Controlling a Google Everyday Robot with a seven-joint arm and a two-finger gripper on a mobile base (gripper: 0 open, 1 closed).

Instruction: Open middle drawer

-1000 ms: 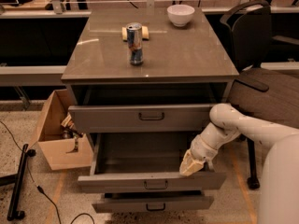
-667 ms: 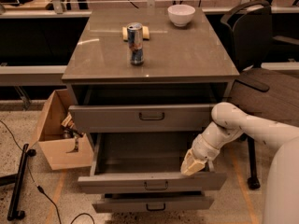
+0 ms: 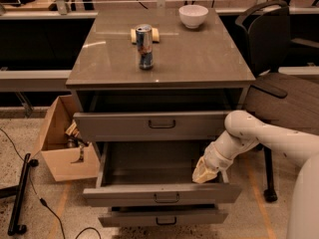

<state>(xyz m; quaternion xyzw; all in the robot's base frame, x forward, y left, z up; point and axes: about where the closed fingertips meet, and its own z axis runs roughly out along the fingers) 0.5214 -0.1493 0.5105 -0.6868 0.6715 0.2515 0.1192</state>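
Note:
The middle drawer [image 3: 162,193] of the grey-brown cabinet is pulled well out, its inside empty, its front bearing a small dark bar handle [image 3: 166,198]. The top drawer [image 3: 152,125] stands slightly open above it. The lowest drawer [image 3: 163,218] juts out a little below. My gripper [image 3: 203,174], tan-tipped on a white arm coming from the right, hangs over the right side of the open middle drawer, just behind its front panel. It holds nothing that I can see.
A drink can [image 3: 144,47], a white bowl [image 3: 193,16] and a small tan object [image 3: 134,35] stand on the cabinet top. A cardboard box [image 3: 62,138] sits on the floor at the left. A black chair [image 3: 269,49] stands at the right. Cables lie on the floor.
The arm has shifted very slightly; the drawers stand as before.

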